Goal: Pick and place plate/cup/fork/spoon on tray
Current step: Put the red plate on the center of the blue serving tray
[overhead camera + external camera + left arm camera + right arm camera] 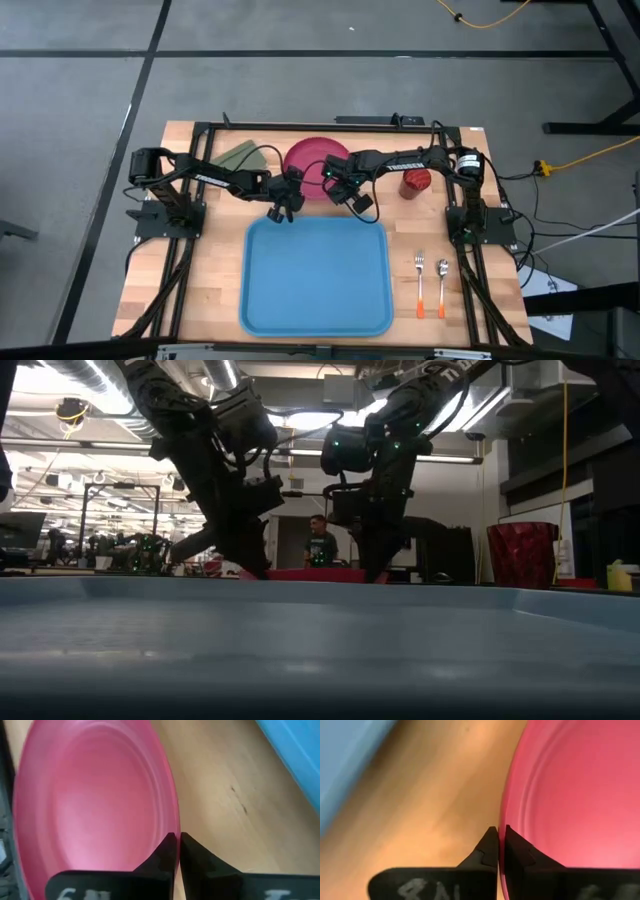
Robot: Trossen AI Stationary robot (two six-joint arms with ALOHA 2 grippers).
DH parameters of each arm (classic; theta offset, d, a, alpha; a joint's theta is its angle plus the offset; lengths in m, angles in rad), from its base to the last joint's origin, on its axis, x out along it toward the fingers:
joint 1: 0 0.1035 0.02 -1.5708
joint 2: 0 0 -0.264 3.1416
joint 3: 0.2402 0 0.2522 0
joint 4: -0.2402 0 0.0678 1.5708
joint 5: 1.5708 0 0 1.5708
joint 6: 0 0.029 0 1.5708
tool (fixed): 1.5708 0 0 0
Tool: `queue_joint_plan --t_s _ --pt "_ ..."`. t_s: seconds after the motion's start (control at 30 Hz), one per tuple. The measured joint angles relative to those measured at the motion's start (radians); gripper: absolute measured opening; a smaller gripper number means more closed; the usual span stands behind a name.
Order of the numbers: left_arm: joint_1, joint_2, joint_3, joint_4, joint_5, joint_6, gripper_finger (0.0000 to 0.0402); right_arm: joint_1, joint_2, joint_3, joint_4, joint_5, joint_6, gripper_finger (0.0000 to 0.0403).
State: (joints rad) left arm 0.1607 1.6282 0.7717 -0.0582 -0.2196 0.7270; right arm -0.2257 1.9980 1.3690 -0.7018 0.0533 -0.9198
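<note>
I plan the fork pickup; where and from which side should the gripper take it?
Probably grip the fork across its orange handle from straight above: it lies flat on the table, with the spoon close beside it, so a steep descent seems safest.

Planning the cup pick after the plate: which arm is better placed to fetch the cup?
Right, probably. The cup stands on the table's right side beside the right arm's base, while the left gripper would have to cross over the plate to reach it.

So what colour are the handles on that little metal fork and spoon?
Orange, on both the fork and the spoon; the high view shows it best.
</note>
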Motion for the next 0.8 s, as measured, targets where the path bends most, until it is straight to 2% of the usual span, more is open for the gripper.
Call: queue_joint_plan --t_s 0.07,0.2,0.37,0.57,0.8 --pt "-0.011 -0.001 0.017 -0.008 -0.022 0.001 0.0003 0.011 -0.006 0.01 -0.025 0.056 0.002 0.0006" --pt "-0.044 -0.012 0.079 -0.084 -0.108 0.003 0.0002 0.04 -0.03 0.039 -0.075 0.102 0.011 0.0006" --pt "-0.101 -0.026 0.186 -0.256 -0.18 -0.024 0.0002 0.095 -0.034 0.136 -0.23 0.189 0.105 0.0006" --pt "-0.19 -0.026 0.307 -0.44 -0.217 -0.118 0.0001 0.176 -0.035 0.222 -0.362 0.191 0.187 0.0006" --pt "-0.315 -0.026 0.361 -0.541 -0.246 -0.253 0.0001 0.303 -0.034 0.28 -0.465 0.189 0.317 0.0006"
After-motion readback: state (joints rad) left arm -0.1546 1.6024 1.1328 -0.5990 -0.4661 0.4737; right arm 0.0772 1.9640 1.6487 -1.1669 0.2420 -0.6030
